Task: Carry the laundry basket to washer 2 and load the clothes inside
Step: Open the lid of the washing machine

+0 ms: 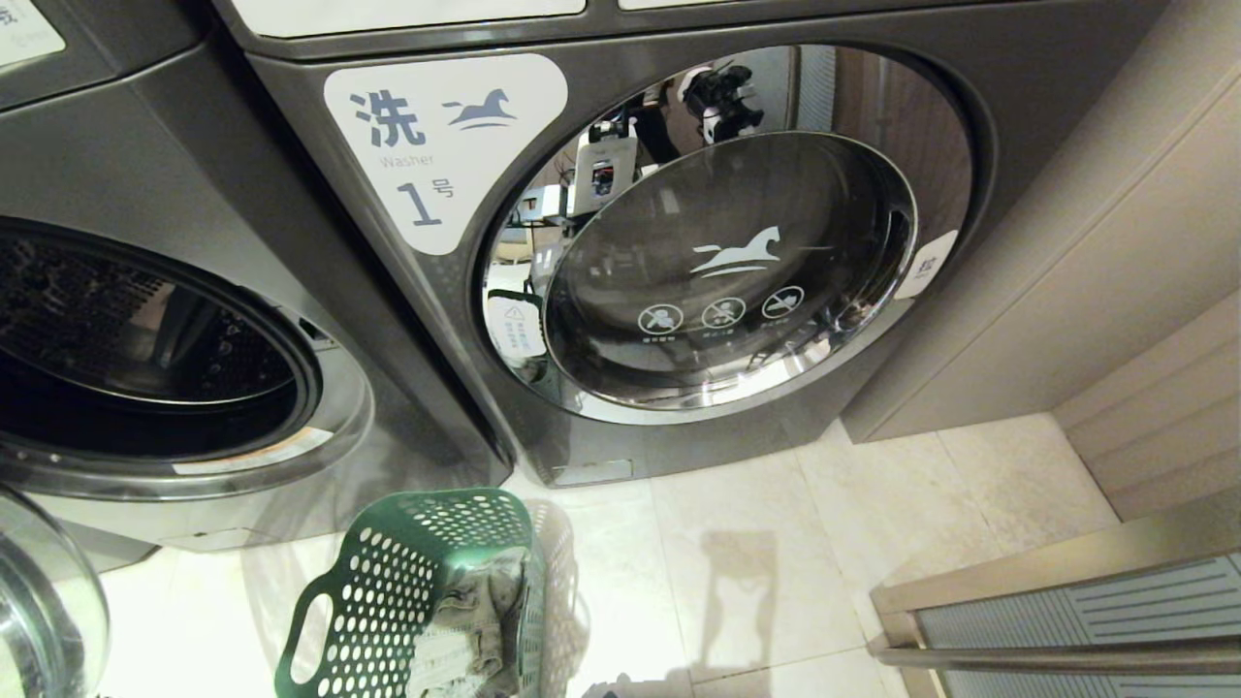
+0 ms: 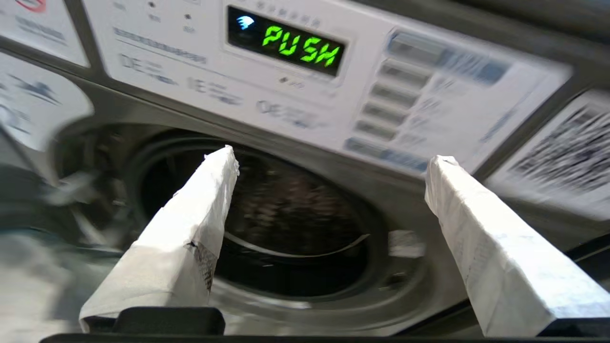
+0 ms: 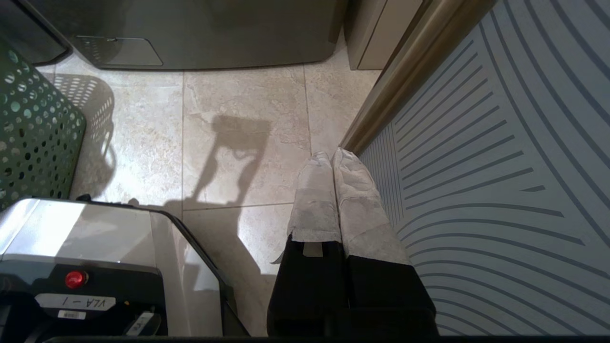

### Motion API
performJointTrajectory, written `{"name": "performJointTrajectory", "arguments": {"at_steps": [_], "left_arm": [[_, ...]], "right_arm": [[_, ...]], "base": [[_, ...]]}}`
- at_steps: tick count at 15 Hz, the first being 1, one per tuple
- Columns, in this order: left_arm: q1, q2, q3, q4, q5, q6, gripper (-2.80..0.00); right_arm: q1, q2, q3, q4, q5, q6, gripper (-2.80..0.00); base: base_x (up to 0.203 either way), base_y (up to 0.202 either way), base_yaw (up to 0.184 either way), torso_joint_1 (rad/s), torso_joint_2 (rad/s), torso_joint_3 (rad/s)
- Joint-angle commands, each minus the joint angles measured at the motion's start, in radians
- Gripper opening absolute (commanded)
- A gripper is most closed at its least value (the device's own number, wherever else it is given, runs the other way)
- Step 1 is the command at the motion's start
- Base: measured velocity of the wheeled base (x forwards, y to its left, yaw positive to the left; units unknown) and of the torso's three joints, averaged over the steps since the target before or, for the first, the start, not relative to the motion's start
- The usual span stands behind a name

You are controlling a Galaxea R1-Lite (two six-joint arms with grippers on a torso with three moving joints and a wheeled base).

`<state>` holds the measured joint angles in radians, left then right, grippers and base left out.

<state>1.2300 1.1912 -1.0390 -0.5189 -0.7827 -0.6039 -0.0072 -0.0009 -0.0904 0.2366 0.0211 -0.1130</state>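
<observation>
On the far left I saw washer 2 (image 1: 145, 359) with its round mouth wide open and dark inside; its glass door (image 1: 39, 601) hung open at the bottom left corner. My left pincer (image 2: 331, 157) was up in front of that machine, and its two white-wrapped fingers (image 2: 190, 228) stood far apart with nothing between them. Past them I could see the open drum (image 2: 286, 224) and a panel (image 2: 295, 85) with green letters that said PUSH.

Next along, on the pale tiled floor (image 1: 737, 543), stood the laundry basket (image 1: 388, 582). It was just in front of washer 2, below the gap between the two machines. The clothes (image 1: 475, 611) lay inside the basket, bunched against its right wall (grey-green with pale bands).

In the middle was the other washer (image 1: 679, 242), with a label (image 1: 436, 145) showing a horse and the number 1. Its shiny round door (image 1: 727, 271) was closed.

On the right my right pincer (image 3: 332, 159) hung low over the floor, beside a striped grey panel (image 3: 500, 166). Its fingers were pressed tight together and held nothing. The basket's holed wall (image 3: 33, 124) showed well apart from it.
</observation>
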Motion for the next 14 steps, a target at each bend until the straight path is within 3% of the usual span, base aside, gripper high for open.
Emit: {"name": "performJointTrajectory", "arguments": {"at_steps": [1,3,4,7,8,9,13,14], "left_arm": [[0.000,0.025,0.012,-0.007,-0.005,0.134,0.00],[0.000,0.037,0.039,-0.011,-0.010,0.314,0.00],[0.000,0.047,0.056,-0.009,-0.015,0.375,0.00],[-0.005,0.062,0.068,-0.014,-0.132,0.451,0.00],[-0.005,0.070,0.068,-0.011,-0.130,0.476,0.00],[-0.004,0.080,0.064,-0.007,-0.100,0.489,0.00],[-0.026,0.097,0.064,0.004,0.255,0.573,0.00],[-0.030,0.100,0.064,0.006,0.316,0.612,0.00]], "right_arm": [[0.000,0.001,0.000,0.001,0.000,-0.002,-2.80],[0.000,0.001,0.000,0.001,0.000,-0.002,-2.80],[0.000,0.001,0.000,0.001,0.000,-0.001,-2.80],[0.000,0.001,0.000,0.001,0.000,-0.001,-2.80],[0.000,0.001,0.000,0.001,0.000,-0.001,-2.80],[0.000,0.001,0.000,0.001,0.000,-0.001,-2.80],[0.000,0.001,0.000,0.001,0.000,-0.002,-2.80],[0.000,0.001,0.000,0.001,0.000,-0.002,-2.80]], "base": [[0.000,0.000,0.000,0.000,0.00,0.000],[0.000,0.000,0.000,0.000,0.00,0.000],[0.000,0.000,0.000,0.000,0.00,0.000],[0.000,0.000,0.000,0.000,0.00,0.000],[0.000,0.000,0.000,0.000,0.00,0.000],[0.000,0.000,0.000,0.000,0.00,0.000],[0.000,0.000,0.000,0.000,0.00,0.000],[0.000,0.000,0.000,0.000,0.00,0.000]]}}
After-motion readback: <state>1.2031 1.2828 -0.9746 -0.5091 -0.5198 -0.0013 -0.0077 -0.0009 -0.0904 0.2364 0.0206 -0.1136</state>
